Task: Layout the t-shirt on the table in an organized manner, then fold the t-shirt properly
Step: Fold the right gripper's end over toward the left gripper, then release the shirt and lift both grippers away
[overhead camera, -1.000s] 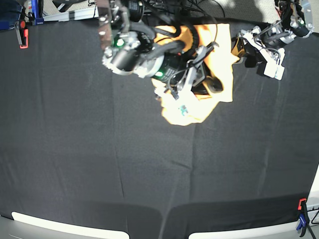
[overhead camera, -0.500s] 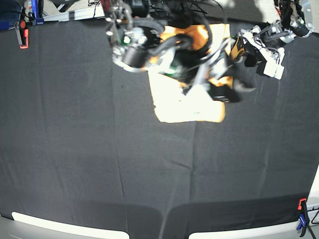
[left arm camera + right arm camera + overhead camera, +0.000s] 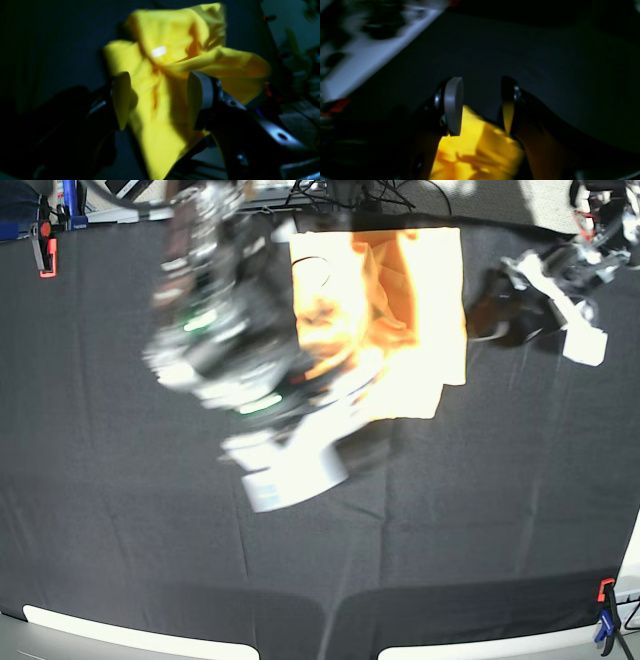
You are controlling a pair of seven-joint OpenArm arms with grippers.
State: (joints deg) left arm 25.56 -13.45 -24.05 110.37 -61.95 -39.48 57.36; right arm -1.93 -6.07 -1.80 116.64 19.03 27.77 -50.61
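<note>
The pale yellow t-shirt (image 3: 400, 310) lies bunched in a rough rectangle at the far middle of the black table (image 3: 120, 510). In the base view my right arm (image 3: 240, 370) is a blur over the shirt's left edge. Its gripper (image 3: 480, 105) stands open with nothing between the fingers, and yellow cloth (image 3: 475, 155) shows just below them. My left gripper (image 3: 492, 312) hangs open a little right of the shirt. In the left wrist view that gripper (image 3: 160, 100) has the t-shirt (image 3: 175, 37) and its white neck label beyond the spread fingers, and nothing is gripped.
Red clamps sit at the far left rim (image 3: 45, 255) and the near right corner (image 3: 605, 590). White edge strips (image 3: 140, 635) run along the near edge. Cables and arm mounts crowd the far edge (image 3: 330, 195).
My right gripper has opened and let go of the shirt, and its arm has swung left and towards the near side. The shirt has dropped flatter and wider. The left arm has drifted slightly right.
</note>
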